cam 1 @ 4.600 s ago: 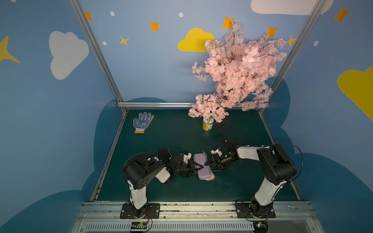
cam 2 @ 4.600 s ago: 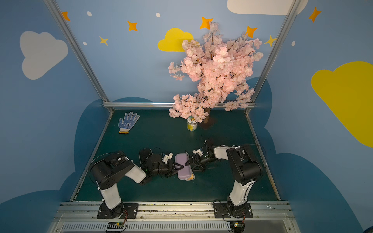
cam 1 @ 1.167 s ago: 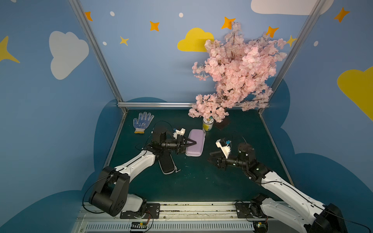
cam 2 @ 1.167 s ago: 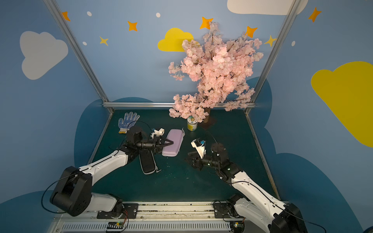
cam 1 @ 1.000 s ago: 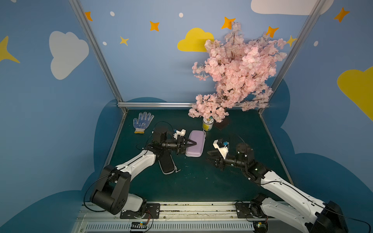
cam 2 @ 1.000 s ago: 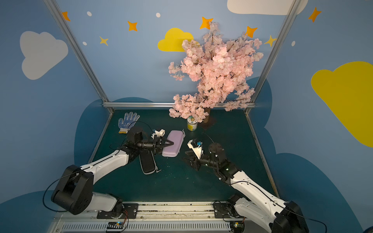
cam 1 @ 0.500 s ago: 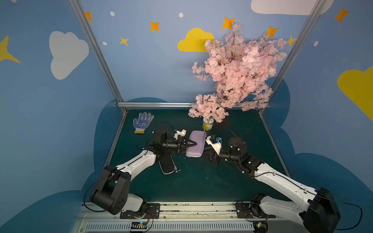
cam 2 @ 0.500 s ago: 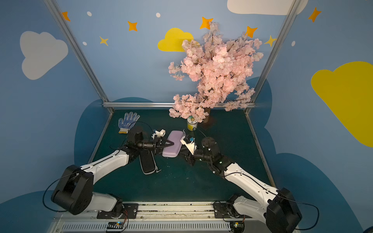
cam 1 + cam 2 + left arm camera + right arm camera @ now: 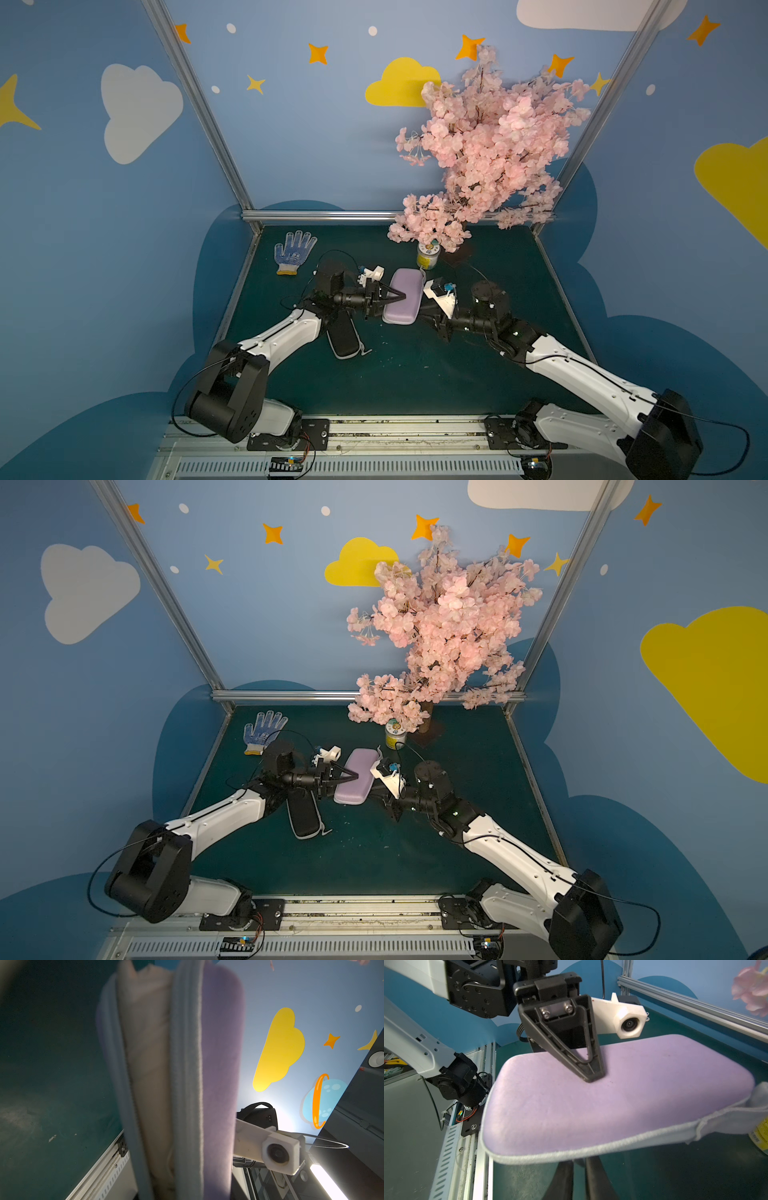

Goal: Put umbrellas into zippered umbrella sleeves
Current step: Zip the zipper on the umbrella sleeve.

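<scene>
Lavender sleeve point(image 9: 405, 277) first: it sits roughly midway across the green surface point(image 9: 415, 374), toward the back, caught between the two arms. Starting from the left, a white dotted glove point(image 9: 293, 251) lies flat in the far left corner, well apart from everything else. Next comes the left arm point(image 9: 286, 336), reaching in low. Under its wrist the black sleeve point(image 9: 343, 340) lies flat on the surface, lid down, a pale cord trailing from its near end. The left end effector point(image 9: 397, 296) is clamped on the lavender sleeve's left long side. In the right wrist view one black finger point(image 9: 591, 1075) presses down on the lid, while its partner is hidden beneath the case. Along the left wrist view the case gapes a little on that side: the cream-yellow umbrella point(image 9: 145, 1053) lies inside, between two strips of pale grey lining point(image 9: 185, 1064). Behind the sleeve, near its far end, stands a yellow-labelled jar point(image 9: 427, 255), and past that the pink blossom tree point(image 9: 486, 145) rises in the back right corner. On the right, the right end effector point(image 9: 579, 1167) sits low beside the sleeve's right long side, tucked under the overhang of its grey zip edge. Its two fingers point(image 9: 564, 1180) are drawn together; whether anything is pinched between them I cannot make out from here. The right arm point(image 9: 573, 370) stretches in from the front right corner to reach it.
</scene>
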Motion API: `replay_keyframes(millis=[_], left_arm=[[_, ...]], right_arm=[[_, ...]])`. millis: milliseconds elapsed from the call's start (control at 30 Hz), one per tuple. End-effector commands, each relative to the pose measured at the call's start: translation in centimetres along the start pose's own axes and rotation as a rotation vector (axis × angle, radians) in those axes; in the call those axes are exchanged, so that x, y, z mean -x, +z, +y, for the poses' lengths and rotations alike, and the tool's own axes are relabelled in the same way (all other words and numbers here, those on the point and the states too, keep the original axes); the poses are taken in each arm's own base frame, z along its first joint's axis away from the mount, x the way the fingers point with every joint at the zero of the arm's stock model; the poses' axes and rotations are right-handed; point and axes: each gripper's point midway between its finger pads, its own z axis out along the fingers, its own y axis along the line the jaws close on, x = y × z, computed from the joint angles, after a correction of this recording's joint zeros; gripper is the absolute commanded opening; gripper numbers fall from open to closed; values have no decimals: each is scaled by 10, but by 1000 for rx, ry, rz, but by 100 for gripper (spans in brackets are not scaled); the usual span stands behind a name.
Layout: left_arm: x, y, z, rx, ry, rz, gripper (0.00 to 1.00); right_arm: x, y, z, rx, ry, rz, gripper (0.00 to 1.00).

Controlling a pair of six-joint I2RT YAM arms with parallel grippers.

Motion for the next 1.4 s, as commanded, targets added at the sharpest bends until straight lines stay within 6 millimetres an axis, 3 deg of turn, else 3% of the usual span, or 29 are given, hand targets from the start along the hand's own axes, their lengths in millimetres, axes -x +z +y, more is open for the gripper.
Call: replay_keyframes(millis=[0, 400, 500, 800, 967, 1033, 1133, 1367], left_arm=[[2, -2, -7, -19, 62, 0, 27], [47, -22, 9, 16, 115, -289, 9], [52, -22, 16, 39, 150, -358, 5], [63, -9, 49, 120, 119, -600, 3], [59, -15, 71, 274, 172, -777, 3], [50, -11, 81, 348, 208, -828, 5], [44, -6, 100, 409, 224, -891, 10], [43, 35, 154, 378, 142, -853, 18]], right_arm=[[20, -7, 12, 18, -88, -77, 1], [-23, -6, 51, 97, -92, 34, 0], [-21, -3, 62, 115, -64, 16, 0], [-33, 38, 67, 15, 96, 143, 0], [-46, 49, 40, -184, 296, 202, 0], [-59, 43, 19, -320, 360, 255, 0], [-78, 35, 2, -370, 419, 318, 0], [-122, 14, -24, -417, 545, 390, 0]])
